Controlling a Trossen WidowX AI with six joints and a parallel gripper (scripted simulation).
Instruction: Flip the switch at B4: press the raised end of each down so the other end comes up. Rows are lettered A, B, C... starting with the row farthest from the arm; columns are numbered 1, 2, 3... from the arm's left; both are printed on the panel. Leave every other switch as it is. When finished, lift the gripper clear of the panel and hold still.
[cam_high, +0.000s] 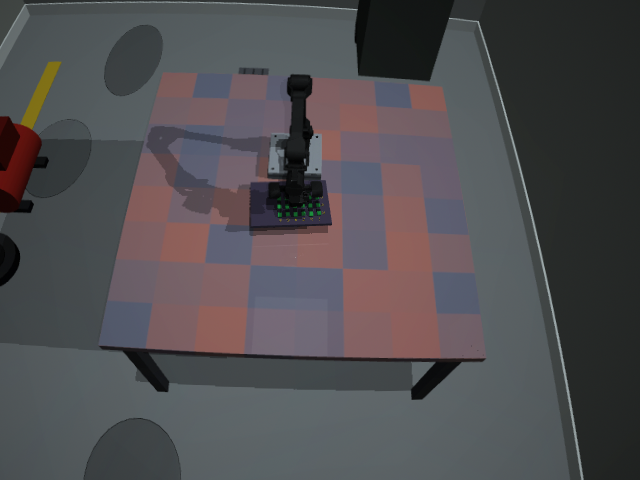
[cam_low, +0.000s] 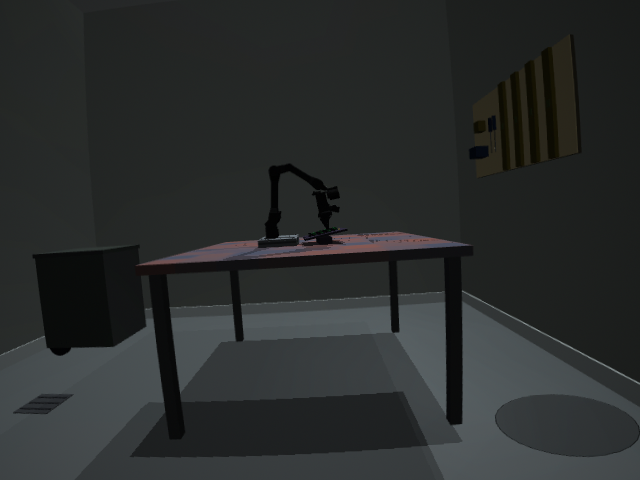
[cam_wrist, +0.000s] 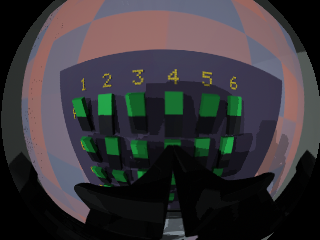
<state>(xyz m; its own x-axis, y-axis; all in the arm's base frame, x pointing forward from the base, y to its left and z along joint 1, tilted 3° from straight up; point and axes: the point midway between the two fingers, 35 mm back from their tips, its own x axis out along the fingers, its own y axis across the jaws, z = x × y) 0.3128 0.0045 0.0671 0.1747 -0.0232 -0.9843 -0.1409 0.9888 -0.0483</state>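
Observation:
The dark purple panel sits tilted on a stand, with columns 1 to 6 printed along its far edge. My gripper is shut and empty, pointing down at column 4, row B. Switch B4 shows only a thin green strip at the tips; the fingers hide the rest, so its tilt and any contact cannot be told. Switch B3 and switch B5 stand on either side. Switch A4 lies beyond the tips. The fingers partly cover the rows nearer the arm.
The arm's pale base plate is close behind the panel on the checkered table. Neighbouring switches stand close around the fingertips. A dark cabinet stands beyond the table.

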